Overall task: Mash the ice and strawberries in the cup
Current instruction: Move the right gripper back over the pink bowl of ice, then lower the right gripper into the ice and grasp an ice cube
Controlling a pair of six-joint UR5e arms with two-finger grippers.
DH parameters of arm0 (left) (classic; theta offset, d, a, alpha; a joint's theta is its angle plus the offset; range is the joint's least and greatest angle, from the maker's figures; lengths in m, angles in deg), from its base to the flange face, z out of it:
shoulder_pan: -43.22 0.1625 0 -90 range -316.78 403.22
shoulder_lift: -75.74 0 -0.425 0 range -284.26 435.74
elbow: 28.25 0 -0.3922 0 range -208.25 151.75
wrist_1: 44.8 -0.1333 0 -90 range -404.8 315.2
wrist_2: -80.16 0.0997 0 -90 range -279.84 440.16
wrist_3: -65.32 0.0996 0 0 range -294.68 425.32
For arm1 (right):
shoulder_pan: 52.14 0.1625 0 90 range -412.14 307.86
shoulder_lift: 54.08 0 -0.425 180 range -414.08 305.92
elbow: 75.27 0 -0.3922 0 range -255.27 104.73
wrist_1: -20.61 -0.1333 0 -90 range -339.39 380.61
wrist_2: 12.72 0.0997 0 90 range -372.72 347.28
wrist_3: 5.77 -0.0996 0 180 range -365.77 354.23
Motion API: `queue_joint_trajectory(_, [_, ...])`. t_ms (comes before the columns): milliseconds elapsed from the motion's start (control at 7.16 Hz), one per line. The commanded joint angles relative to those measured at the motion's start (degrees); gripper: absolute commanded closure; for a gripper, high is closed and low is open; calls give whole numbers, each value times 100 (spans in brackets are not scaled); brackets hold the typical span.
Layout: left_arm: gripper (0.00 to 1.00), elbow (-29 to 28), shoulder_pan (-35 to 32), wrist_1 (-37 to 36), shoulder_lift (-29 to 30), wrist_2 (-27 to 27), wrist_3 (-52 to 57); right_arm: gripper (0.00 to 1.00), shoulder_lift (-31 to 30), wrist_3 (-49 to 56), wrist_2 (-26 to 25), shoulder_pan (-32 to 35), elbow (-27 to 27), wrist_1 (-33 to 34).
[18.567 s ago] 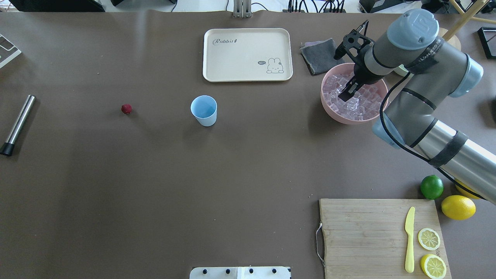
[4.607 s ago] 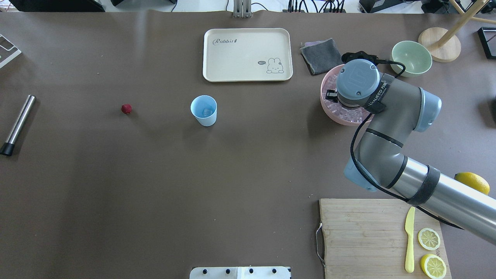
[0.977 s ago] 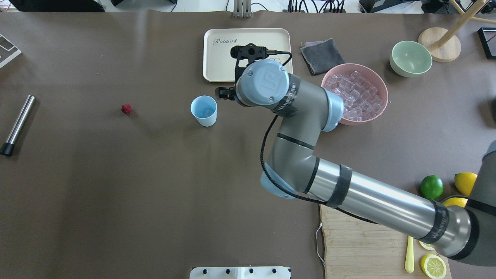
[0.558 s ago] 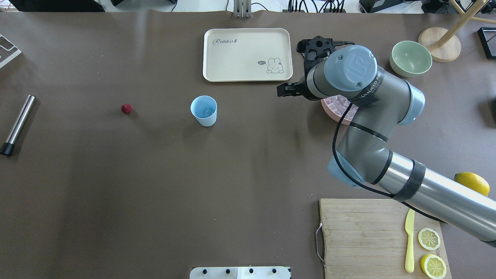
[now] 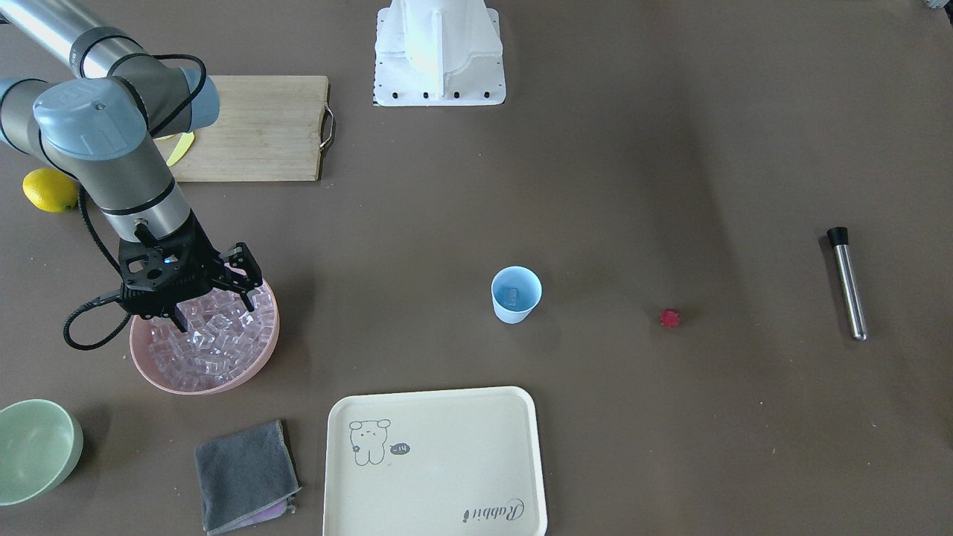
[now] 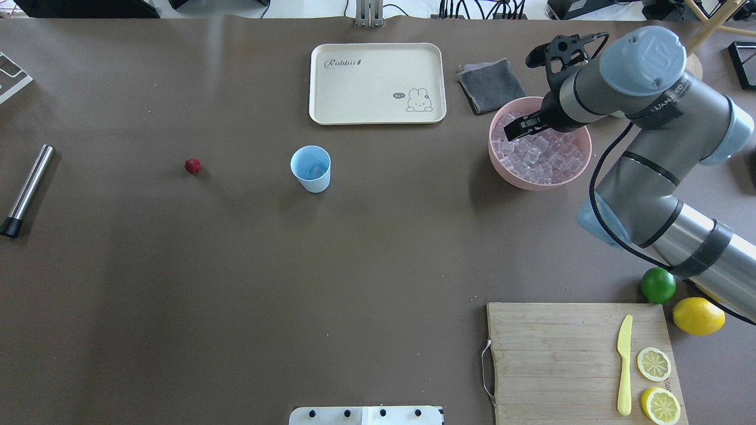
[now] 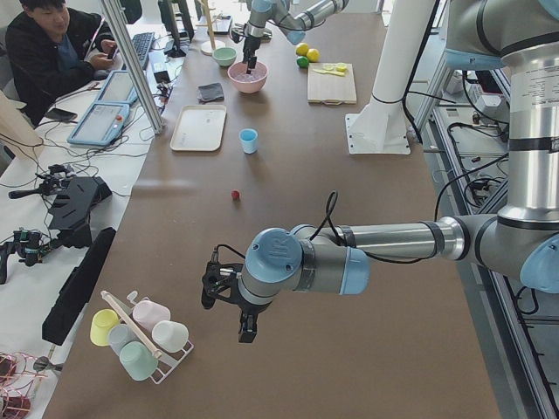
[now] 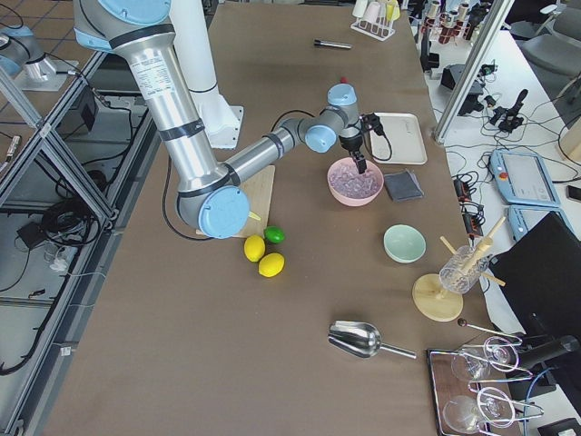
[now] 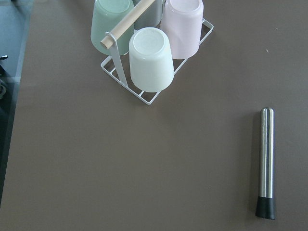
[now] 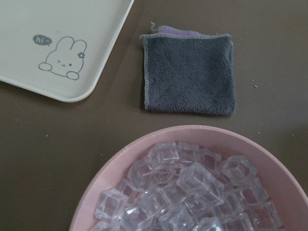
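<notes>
Pink bowl (image 6: 527,182), heaped with clear ice (image 6: 543,154), sat on the robot's right side of the brown table (image 6: 236,283). The right gripper (image 5: 216,311) hung just over the ice, its two black fingers spread apart with nothing between them. Whether the tips touched the cubes could not be made out. The right wrist view showed the bowl's rim, a grey cloth (image 10: 190,72) and a corner of a cream tray (image 10: 57,43), with the fingers outside the frame.

The light-blue cup (image 6: 311,169) stood upright near the table's middle, well apart from the bowl. Something pale and blocky lay at its bottom, seemingly one cube of ice, though it was too small to be sure. The red strawberry (image 6: 192,166) lay alone on the table to the cup's left, between the cup and a steel muddler (image 6: 26,190) with a black tip. Any green top on the berry was too small to see.

The right arm covered a pale green bowl (image 5: 37,447) in the overhead view, and the front view cut it off at the frame's edge. The left gripper (image 7: 227,310) appeared only in the left side view, near a rack of upturned cups (image 7: 140,336). It was wide open.
</notes>
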Motion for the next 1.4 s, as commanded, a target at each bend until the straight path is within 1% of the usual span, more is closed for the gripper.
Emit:
queue_joint_trajectory(0, [1,-4,0,13,-2,-37,1,17,-64,202,-393,-137,94,164])
queue_joint_trajectory(140, [1,4,0,14,-2,-37,1,20,-3,220,-806,-409,94,339])
queue_joint_trajectory(279, [1,13,0,14,-2,-37,1,26,-3,229,-897,-463,77,367])
queue_joint_trajectory(419, [1,-13,0,14,-2,-37,1,30,-20,237,-898,-464,94,376])
queue_joint_trajectory(558, [1,30,0,5,-11,-46,1,36,-29,246,-889,-473,129,385])
queue_joint_trajectory(698, [1,57,0,13,-80,-194,1,38,-29,238,-898,-499,147,394])
queue_joint_trajectory(838, [1,48,0,14,-81,-204,1,44,-29,237,-898,-508,138,464])
queue_joint_trajectory(977, [1,48,0,14,-90,-204,1,54,-20,229,-915,-569,138,473])
queue_joint_trajectory(1256, [1,57,-9,14,-125,-213,1,55,-46,229,-942,-578,155,473])
